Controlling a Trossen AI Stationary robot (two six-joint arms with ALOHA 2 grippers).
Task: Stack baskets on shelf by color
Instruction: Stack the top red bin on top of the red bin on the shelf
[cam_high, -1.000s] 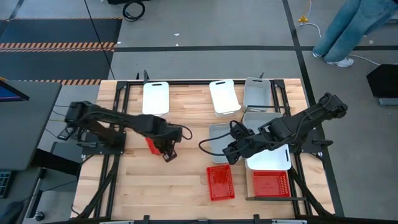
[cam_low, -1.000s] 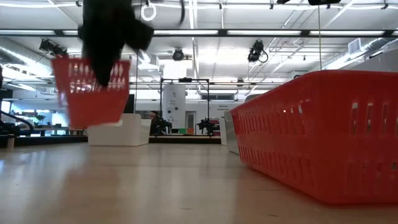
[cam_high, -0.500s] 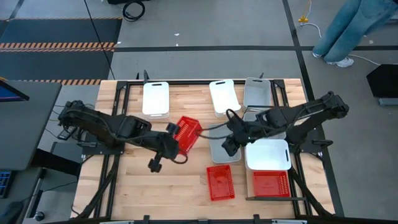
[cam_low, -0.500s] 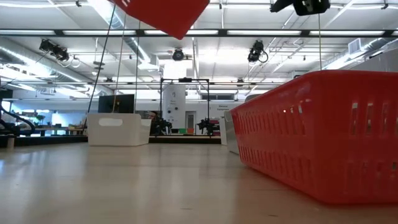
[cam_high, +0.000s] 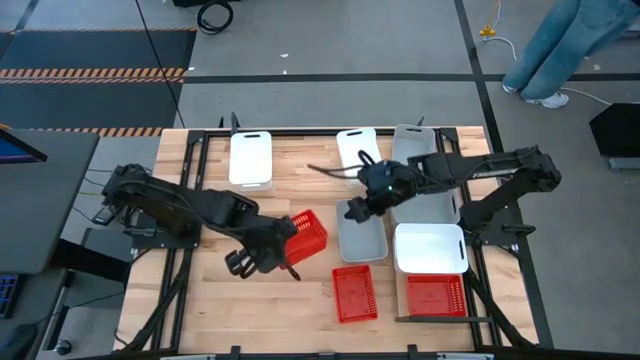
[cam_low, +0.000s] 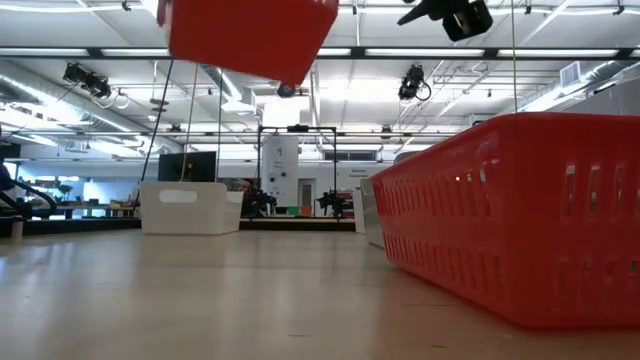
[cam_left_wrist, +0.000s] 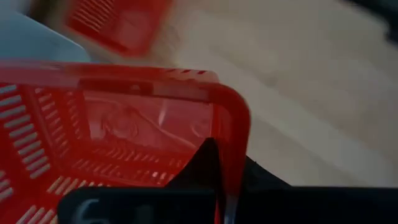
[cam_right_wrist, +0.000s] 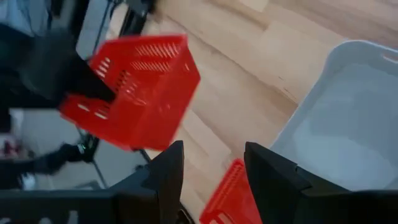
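Observation:
A red mesh basket (cam_high: 305, 231) hangs tilted in the air over the table's middle, with my left gripper (cam_high: 282, 247) shut on it. In the low view the same basket (cam_low: 250, 35) shows high above the tabletop. To its right my right gripper (cam_high: 352, 210) stands open and empty above a light grey basket (cam_high: 362, 232). In the right wrist view that gripper (cam_right_wrist: 211, 180) faces the lifted red basket (cam_right_wrist: 137, 93). Two more red baskets (cam_high: 354, 293) (cam_high: 435, 295) rest on their bottoms near the front edge. The shelf is out of view. My left gripper holds the red basket by its end wall (cam_left_wrist: 231, 140), next to a rounded corner. One finger (cam_left_wrist: 202, 165) is inside the basket and the other is outside, closed across the rim. The basket is lifted clear of the table and tilted.
White baskets stand at the far edge (cam_high: 250, 158) (cam_high: 360, 152) and at the right (cam_high: 430, 248), with a grey one (cam_high: 415, 150) at the far right. A dark metal frame (cam_high: 195, 160) borders the table. A person's legs (cam_high: 560, 45) show beyond the far right corner.
My left gripper has risen and gone slightly toward the front edge while rolling its wrist. The red basket, which hung edge-down below it, has swung up and now lies tilted with its open side showing. My right gripper has gone toward the far edge, still open.

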